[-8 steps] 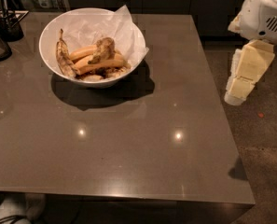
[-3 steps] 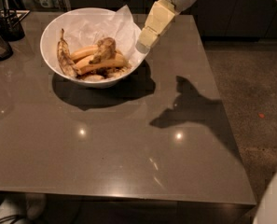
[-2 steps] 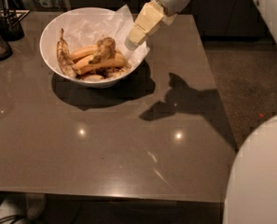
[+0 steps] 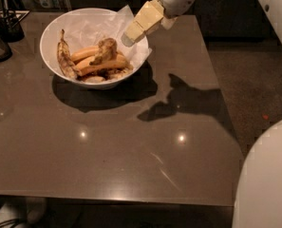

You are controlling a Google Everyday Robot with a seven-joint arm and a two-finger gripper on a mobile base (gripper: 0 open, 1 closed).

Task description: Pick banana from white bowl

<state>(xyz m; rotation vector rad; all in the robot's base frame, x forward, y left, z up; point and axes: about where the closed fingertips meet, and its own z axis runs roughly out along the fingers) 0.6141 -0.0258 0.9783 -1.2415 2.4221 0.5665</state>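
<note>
Approach is the step in hand: the gripper point(image 4: 128, 38) hangs over the right side of the bowl point(image 4: 44, 41), near the banana point(image 4: 106, 49), which lies on top of two yellow bananas point(image 4: 100, 64). It stands fully open. It should probably descend over the banana's middle, clear of the paper point(image 4: 126, 19).

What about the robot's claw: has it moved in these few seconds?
Yes. The gripper has swung left, from beside the right edge of the table to the right rim of the white bowl, close to the mottled brown banana.
</note>
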